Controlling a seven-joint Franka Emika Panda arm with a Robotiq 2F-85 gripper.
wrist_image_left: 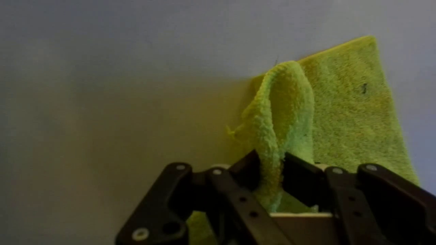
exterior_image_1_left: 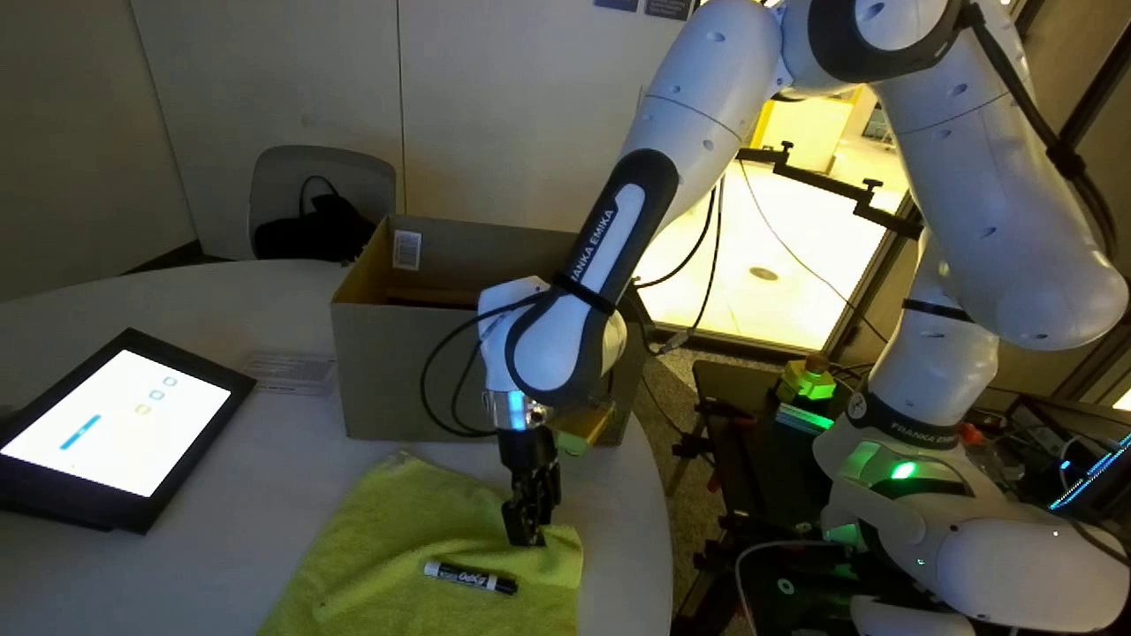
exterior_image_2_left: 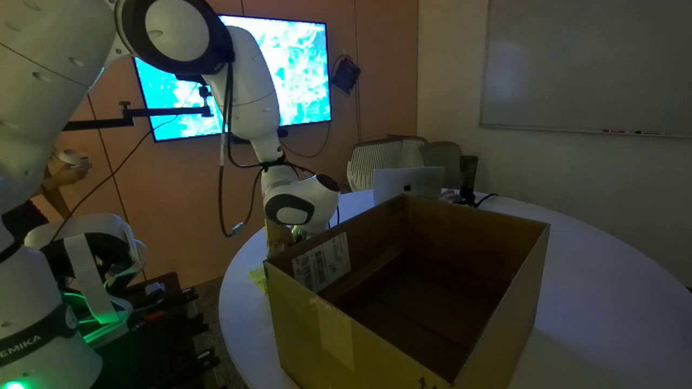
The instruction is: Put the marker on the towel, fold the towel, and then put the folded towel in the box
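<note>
White tabletop [exterior_image_1_left: 203, 556], curved edge: one yellow-green towel [exterior_image_1_left: 380, 530], spread out; one marker [exterior_image_1_left: 470, 577], lying on it; one brown cardboard box [exterior_image_1_left: 380, 380], standing just beside. Jaws: narrowed on a pinched fold near the towel's edge. Folding, likely the step in hand, wants a low, slow sweep across the marker, covering it without rolling it away.

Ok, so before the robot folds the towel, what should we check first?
1. Marker on the towel: ok, lying on top.
2. Gripper pinching the towel: ok, a ridge of it is between the jaws.
3. Marker apart from the gripper: ok, a gap shows.
4. All towel corners lying free: cannot tell, some are out of view.
5. Towel ready for the box: not ok, not folded over the marker yet.
6. Box open on top: ok.
</note>
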